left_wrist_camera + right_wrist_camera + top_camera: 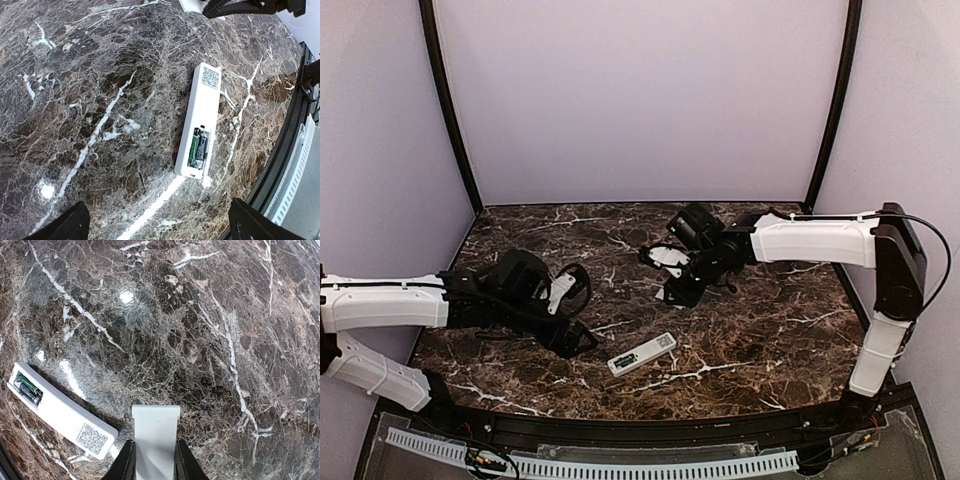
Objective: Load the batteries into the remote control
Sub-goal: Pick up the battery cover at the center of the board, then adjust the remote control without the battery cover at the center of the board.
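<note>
The white remote control (642, 354) lies face down on the marble table, its battery bay open. Two batteries (198, 148) sit side by side in the bay, and a QR sticker marks the other end. The remote also shows in the left wrist view (200, 120) and the right wrist view (60, 412). My right gripper (154, 460) is shut on a flat white battery cover (155, 430) and holds it above the table just beyond the remote's sticker end. My left gripper (160, 225) is open and empty, hovering to the left of the remote (582, 310).
The dark marble table (770, 330) ends at a black rail with a white slotted strip (620, 465) along the near edge, close to the remote. Lilac walls and two black posts enclose the back and sides.
</note>
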`<state>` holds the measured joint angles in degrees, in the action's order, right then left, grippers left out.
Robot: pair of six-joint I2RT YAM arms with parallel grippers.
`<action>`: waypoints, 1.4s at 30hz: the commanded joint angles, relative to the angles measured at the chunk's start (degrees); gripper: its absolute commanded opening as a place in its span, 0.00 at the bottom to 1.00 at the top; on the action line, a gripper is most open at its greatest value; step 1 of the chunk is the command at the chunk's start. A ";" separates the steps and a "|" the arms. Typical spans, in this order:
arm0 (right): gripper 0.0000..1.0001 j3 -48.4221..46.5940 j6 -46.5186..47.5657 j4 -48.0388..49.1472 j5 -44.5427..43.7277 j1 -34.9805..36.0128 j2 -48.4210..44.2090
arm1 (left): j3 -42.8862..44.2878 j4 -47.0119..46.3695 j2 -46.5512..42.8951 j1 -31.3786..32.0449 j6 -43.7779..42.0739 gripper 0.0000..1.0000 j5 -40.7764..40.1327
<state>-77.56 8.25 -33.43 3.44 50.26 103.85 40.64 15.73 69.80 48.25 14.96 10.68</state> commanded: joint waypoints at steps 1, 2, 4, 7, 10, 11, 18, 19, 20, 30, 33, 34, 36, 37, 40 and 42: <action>0.23 0.22 0.37 0.41 0.23 0.23 -2.07 | -2.46 -4.21 1.22 5.93 -2.23 0.98 -5.36; 0.23 0.22 0.30 0.34 -0.06 0.15 -2.20 | -2.36 -4.78 2.38 7.10 -2.90 0.99 -6.70; 0.23 0.30 0.20 0.28 -0.15 0.06 -2.39 | -1.72 -4.98 4.58 10.00 -3.93 0.99 -10.81; 0.22 0.47 -0.05 0.30 0.09 -0.35 -2.66 | -0.63 -5.08 7.61 13.21 -5.39 0.99 -16.17; 0.22 1.01 -0.27 0.60 0.70 -0.68 -3.22 | 0.56 -5.09 11.28 15.13 -7.08 0.99 -20.85; 0.22 1.27 -0.32 0.79 0.95 -0.68 -3.38 | 0.74 -5.20 12.63 15.89 -7.33 0.99 -21.79; 0.22 2.21 -0.63 1.56 1.74 -0.95 -4.32 | 3.53 -5.76 17.96 18.22 -9.53 0.99 -25.18; 0.22 2.22 -0.61 1.61 1.74 -1.00 -4.22 | 3.75 -6.40 18.74 18.30 -9.67 0.99 -25.05; 0.22 2.24 -0.60 1.61 1.71 -1.04 -4.20 | 3.84 -6.67 19.07 18.44 -9.72 0.99 -24.62; 0.22 2.15 -0.52 1.50 1.78 -1.22 -4.19 | 4.39 -6.52 22.56 18.33 -9.97 0.99 -30.93; 0.22 2.06 -0.52 1.38 2.08 -1.22 -4.19 | 3.85 -6.61 22.03 17.47 -9.55 0.99 -32.71; 0.21 1.98 -0.52 1.39 2.20 -1.23 -4.21 | 3.37 -7.10 21.47 17.22 -9.35 0.98 -32.64; 0.21 1.93 -0.65 1.40 2.80 -1.24 -4.27 | 2.72 -7.79 20.64 16.39 -8.89 0.98 -32.48; 0.21 1.89 -0.73 1.43 3.13 -1.19 -4.31 | 2.48 -7.98 20.42 15.72 -8.76 0.98 -31.97; 0.21 1.80 -1.10 1.92 4.17 -0.86 -4.28 | 1.66 -8.91 19.26 14.75 -8.16 0.97 -30.58; 0.21 1.67 -1.51 2.71 4.36 -0.12 -4.19 | 1.56 -7.67 18.60 13.90 -6.34 0.97 -29.78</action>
<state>-76.01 7.79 -32.75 6.31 49.36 100.97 43.53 7.31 91.29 63.53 6.04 -19.55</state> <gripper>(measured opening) 0.212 0.975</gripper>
